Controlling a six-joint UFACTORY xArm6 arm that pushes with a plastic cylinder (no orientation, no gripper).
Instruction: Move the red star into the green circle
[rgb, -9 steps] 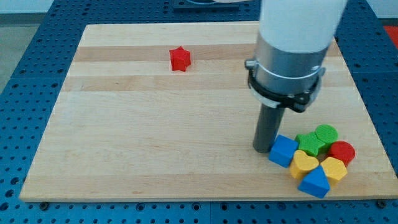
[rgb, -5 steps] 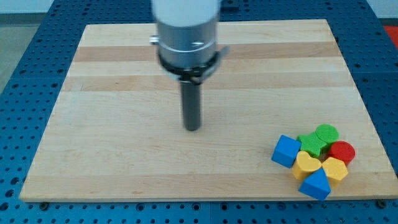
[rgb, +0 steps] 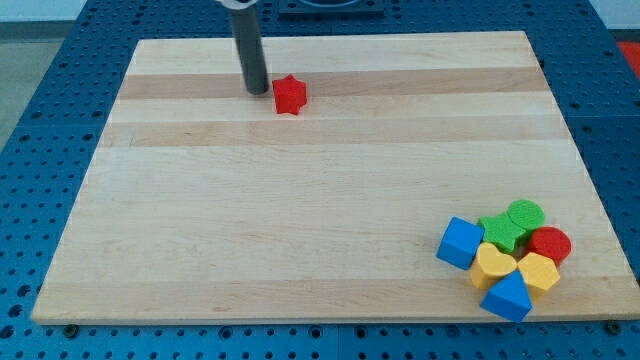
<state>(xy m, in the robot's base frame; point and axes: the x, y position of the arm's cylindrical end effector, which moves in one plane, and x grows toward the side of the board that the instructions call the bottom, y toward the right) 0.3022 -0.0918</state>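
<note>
The red star (rgb: 289, 94) lies near the view's top, left of centre. My tip (rgb: 257, 91) stands just to the star's left, very close to it, with a thin gap. The green circle (rgb: 525, 215) sits far off at the view's lower right, at the top of a cluster of blocks.
The cluster at the lower right holds a green star (rgb: 500, 232), a red circle (rgb: 549, 245), a blue cube (rgb: 459, 243), a yellow heart (rgb: 493, 265), a yellow hexagon (rgb: 539, 272) and a blue triangle (rgb: 506, 295). The wooden board (rgb: 300, 200) lies on a blue perforated table.
My tip has travelled from beside the blue cube at the lower right, across the board's middle, up to the red star's left side. The blue cube, yellow heart and green star have moved slightly right.
</note>
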